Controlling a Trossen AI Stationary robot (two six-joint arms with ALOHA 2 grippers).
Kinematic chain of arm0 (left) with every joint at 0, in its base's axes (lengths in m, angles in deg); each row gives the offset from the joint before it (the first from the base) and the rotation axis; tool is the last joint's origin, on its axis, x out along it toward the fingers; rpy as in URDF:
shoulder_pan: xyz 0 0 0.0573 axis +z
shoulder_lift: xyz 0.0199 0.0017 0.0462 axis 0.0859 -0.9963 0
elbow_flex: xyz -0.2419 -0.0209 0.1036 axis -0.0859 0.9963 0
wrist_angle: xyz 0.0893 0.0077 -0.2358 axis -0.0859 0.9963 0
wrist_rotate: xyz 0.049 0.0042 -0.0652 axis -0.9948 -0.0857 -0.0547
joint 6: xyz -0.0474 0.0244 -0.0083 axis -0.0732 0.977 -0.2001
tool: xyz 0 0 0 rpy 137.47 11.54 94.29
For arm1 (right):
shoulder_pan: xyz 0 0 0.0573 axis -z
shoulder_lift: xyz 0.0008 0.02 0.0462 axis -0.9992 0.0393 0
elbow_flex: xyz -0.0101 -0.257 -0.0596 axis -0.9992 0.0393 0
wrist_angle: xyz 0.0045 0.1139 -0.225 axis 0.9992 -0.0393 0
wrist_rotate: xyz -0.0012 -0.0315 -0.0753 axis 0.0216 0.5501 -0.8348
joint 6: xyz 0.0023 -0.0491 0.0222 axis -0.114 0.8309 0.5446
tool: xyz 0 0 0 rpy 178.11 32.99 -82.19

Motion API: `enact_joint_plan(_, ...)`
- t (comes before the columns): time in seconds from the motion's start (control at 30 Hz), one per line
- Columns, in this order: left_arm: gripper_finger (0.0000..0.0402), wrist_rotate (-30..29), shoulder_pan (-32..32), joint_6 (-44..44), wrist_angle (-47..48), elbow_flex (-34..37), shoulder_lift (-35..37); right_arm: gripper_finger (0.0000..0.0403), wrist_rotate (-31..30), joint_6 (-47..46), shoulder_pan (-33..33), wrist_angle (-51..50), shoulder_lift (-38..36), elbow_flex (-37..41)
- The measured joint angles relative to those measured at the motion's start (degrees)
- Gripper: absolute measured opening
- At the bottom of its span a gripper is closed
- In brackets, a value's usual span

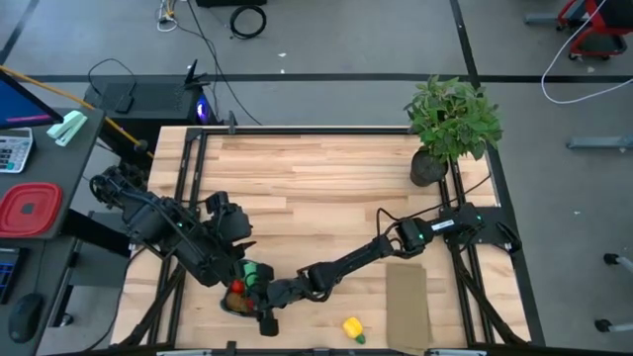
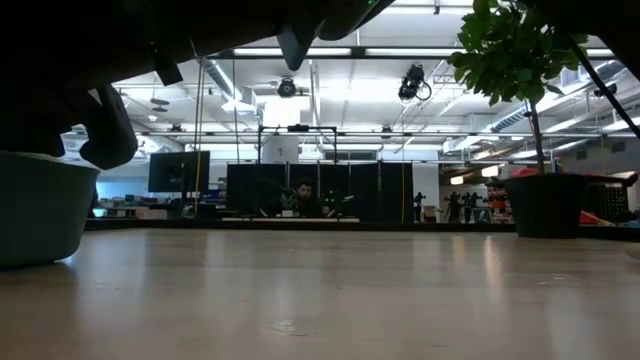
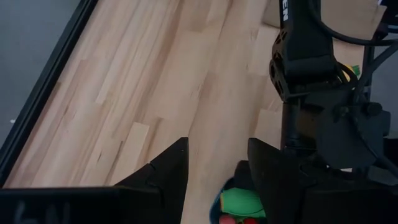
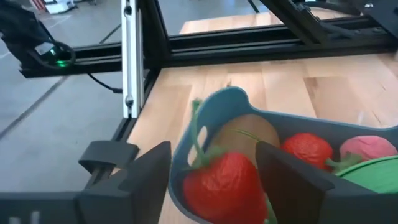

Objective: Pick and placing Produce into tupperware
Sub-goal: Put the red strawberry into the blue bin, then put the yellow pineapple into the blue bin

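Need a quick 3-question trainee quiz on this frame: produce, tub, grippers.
1. True or false: the yellow piece is inside the tub.
2. Which gripper hangs over the strawberry? A left gripper B right gripper
3. Fill in: the potted plant stands at the table's far ____ corner.

Key: 1 false, it lies on the table; 2 B; 3 right.
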Motion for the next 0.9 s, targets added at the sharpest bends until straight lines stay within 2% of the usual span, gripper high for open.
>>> enact_joint_plan(0.27,0.0172,0.00,0.00,-0.66,0.00,0.00,0.00,0.0283,1.60,-3.70,-0.04,0.66,-0.84,0.10)
enact_joint_plan(0.33,0.0172,0.00,0.00,-1.85,0.00,0.00,0.00,0.0282,4.79,-5.45,-0.17,0.73,-1.80,0.11)
enact_joint_plan(0.43,0.0172,0.00,0.00,-4.98,-0.02,0.00,-0.08,0.0273,12.86,-9.18,-0.47,-3.81,-5.35,0.10)
enact_joint_plan(0.53,0.0172,0.04,-0.09,-10.14,0.01,0.02,-0.61,0.0260,18.21,-10.69,-1.44,-14.85,-10.10,0.04)
enact_joint_plan(0.67,0.0172,0.29,-0.11,-12.35,-0.02,0.00,-1.88,0.0244,18.48,-10.54,-4.67,-33.97,-16.20,0.07)
enact_joint_plan(0.77,0.0172,2.96,0.10,-10.23,0.04,0.00,-3.52,0.0234,15.22,-12.89,-8.02,-46.77,-21.42,0.07)
enact_joint_plan(0.9,0.0172,8.95,0.68,-3.74,-1.33,0.00,-8.01,0.0224,6.95,-18.19,-13.54,-59.97,-26.90,0.02)
